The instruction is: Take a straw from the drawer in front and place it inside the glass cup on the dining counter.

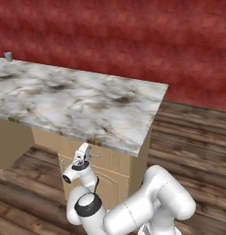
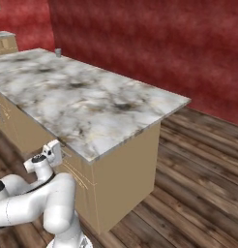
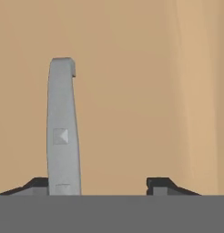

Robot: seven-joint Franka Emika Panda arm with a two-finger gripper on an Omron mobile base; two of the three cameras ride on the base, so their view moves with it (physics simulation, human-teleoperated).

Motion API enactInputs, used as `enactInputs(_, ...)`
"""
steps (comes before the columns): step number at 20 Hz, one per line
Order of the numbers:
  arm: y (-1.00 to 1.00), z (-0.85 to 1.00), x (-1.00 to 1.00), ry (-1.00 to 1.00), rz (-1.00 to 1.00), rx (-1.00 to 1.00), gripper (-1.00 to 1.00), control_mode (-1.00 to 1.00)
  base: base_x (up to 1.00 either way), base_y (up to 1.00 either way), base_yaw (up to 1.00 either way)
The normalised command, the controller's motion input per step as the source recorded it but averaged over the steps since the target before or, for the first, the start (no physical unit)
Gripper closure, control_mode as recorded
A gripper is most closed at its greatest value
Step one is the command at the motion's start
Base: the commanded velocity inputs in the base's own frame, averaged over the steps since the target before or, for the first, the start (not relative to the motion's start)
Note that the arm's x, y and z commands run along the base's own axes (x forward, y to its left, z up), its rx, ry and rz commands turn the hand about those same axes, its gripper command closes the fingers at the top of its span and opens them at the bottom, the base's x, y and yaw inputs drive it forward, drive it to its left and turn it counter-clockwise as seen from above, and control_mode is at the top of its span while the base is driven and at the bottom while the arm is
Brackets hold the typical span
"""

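Tan wood of the drawer (image 3: pixel 132 91) front lies straight ahead of the pincer (image 3: pixel 98 184), whose fingers stand spread apart, holding nothing. The silver handle (image 3: pixel 63 127) sits just beside one finger (image 3: pixel 36 184), inside the gap. Above the pincer spreads the dining counter (image 1: pixel 78 101); far off on it stands the glass cup (image 1: pixel 8 56).

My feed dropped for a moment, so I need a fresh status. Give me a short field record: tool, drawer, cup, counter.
tool: open, facing the drawer front at close range
drawer: shut, tan panel; silver bar handle next to one fingertip, not clamped
glass cup: upright at the far corner of the dining counter
straw: not out yet
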Motion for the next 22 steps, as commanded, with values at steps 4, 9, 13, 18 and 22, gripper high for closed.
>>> enactInputs(4,0.13,0.00,0.00,-0.11,0.03,-0.03,1.00,-1.00,0.00,0.00,0.00)
enactInputs(9,0.28,0.00,-0.14,-0.16,0.02,-0.06,1.00,-1.00,0.00,0.00,0.00)
enactInputs(13,0.48,0.00,-0.36,-0.19,0.00,-0.07,1.00,-1.00,0.00,0.00,0.00)
enactInputs(18,0.60,0.07,-0.52,-0.13,0.00,-0.04,1.00,-1.00,0.00,0.00,0.00)
enactInputs(22,0.71,0.13,-0.62,-0.01,0.00,0.00,1.00,-1.00,0.00,0.00,0.00)
